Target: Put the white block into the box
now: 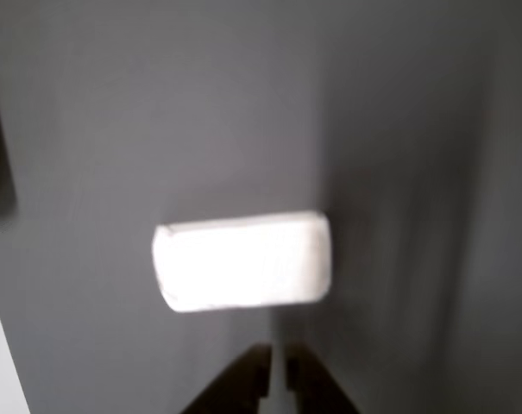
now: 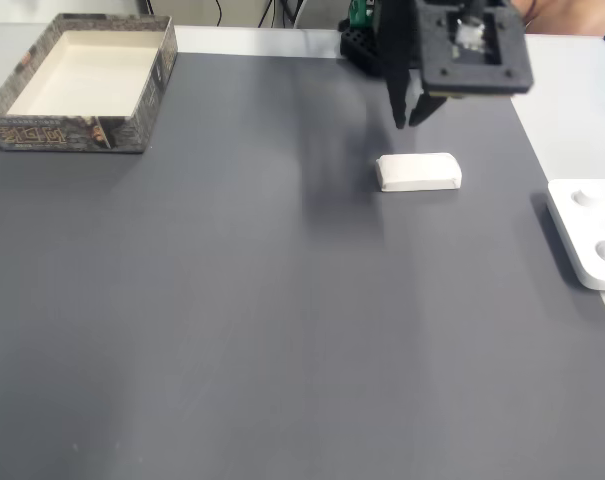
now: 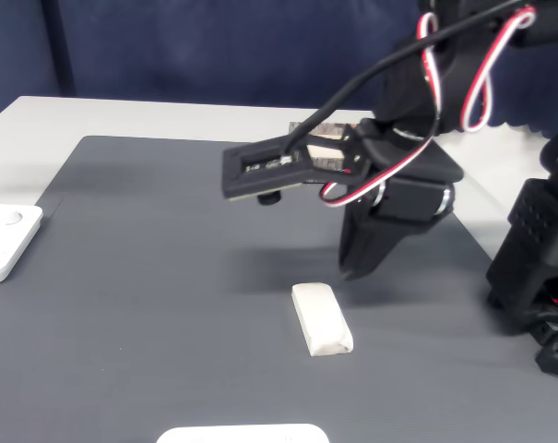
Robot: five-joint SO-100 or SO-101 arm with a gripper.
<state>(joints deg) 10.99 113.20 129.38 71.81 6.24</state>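
Observation:
The white block (image 2: pixel 418 171) lies flat on the dark grey mat, long side across a fixed view, and it fills the middle of the other view (image 1: pixel 242 260). My gripper (image 2: pixel 407 122) hangs just behind and above the block, pointing down, fingers together and holding nothing. Seen from the side, its tip (image 3: pixel 352 270) hovers a short way beyond the block (image 3: pixel 322 317), not touching it. In the other view the dark fingertips (image 1: pixel 278 379) show at the bottom edge, just below the block. The box (image 2: pixel 67 133) stands open at the mat's far left corner.
A white plastic device with round dimples (image 2: pixel 590 232) sits off the mat's right edge; in another fixed view it lies at the left (image 3: pixel 2 240). Another white object (image 3: pixel 242 434) peeks in at the bottom. The arm's black base (image 3: pixel 541 277) stands at the right.

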